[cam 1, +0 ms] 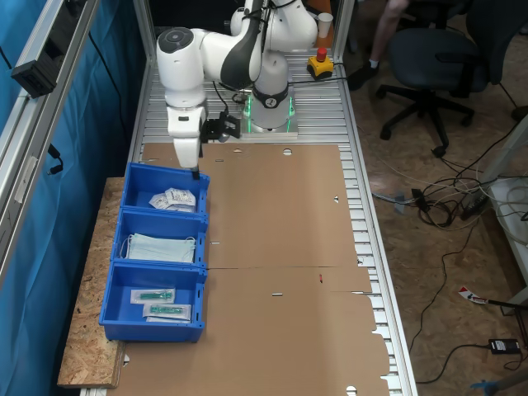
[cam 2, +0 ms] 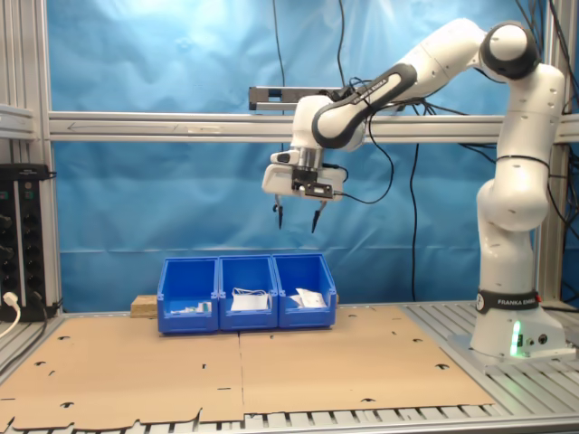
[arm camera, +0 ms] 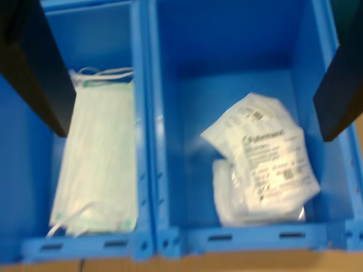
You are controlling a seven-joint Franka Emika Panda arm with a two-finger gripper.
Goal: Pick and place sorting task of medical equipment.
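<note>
We see one table (cam 1: 280, 239) covered in brown cardboard, and on it three blue bins (cam 1: 161, 252) in a row, touching one another. One white arm (cam 2: 507, 181) reaches over them. Its tool (cam 2: 297, 217) hangs well above the end bin nearest the robot's base, its two dark fingers (arm camera: 39, 68) spread apart and holding nothing. In that end bin lie the white sachets (arm camera: 261, 161) — we count at least two, overlapping, though the stack may hide more. The middle bin holds pale blue face masks (arm camera: 99, 158), stacked so we cannot count them. The far bin holds two clear packets (cam 1: 161, 303) with green parts.
</note>
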